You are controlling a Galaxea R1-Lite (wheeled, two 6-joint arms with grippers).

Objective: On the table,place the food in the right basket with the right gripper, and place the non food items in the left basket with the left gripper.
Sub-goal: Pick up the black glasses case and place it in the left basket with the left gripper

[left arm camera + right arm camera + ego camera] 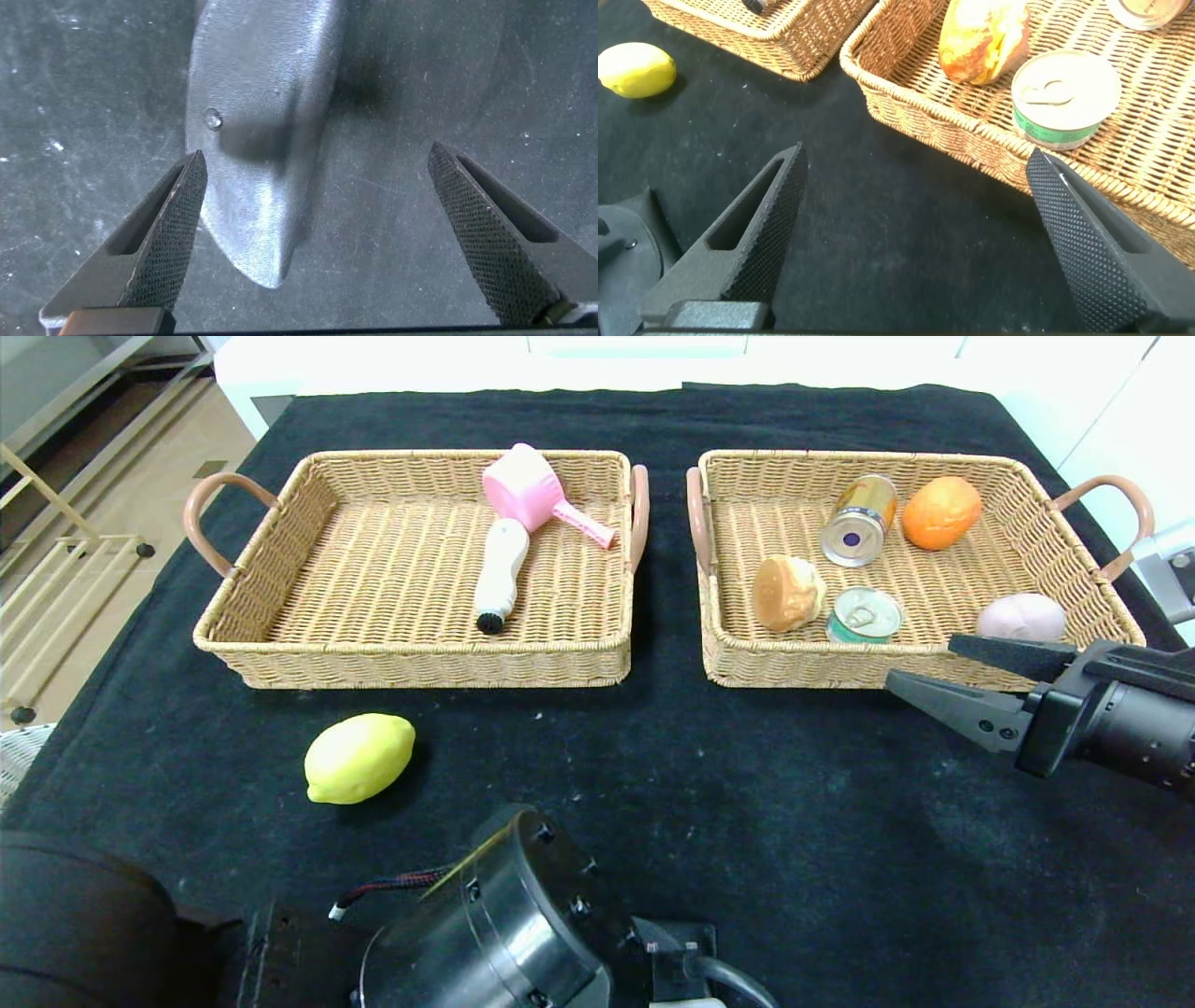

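A yellow lemon (359, 758) (635, 70) lies on the black table (747, 821), in front of the left basket (420, 658). That basket holds the white brush (499, 569). In the right basket (794, 667) (952, 131) are the bun (787, 593) (980, 37), green tin (864, 614) (1064, 98) and gold can (859, 520). My right gripper (920, 663) (915, 154) hovers open and empty at that basket's near edge. My left gripper (316, 159) points down, open, over the flat black pouch (252, 187), which lies close to one finger. In the head view my left arm (504, 924) hides the pouch.
A pink scoop-like thing (532, 490) lies beside the brush in the left basket. The right basket also holds an orange fruit (940, 511) and a pale pink lump (1022, 616). Floor and a rack (56, 569) lie beyond the table's left edge.
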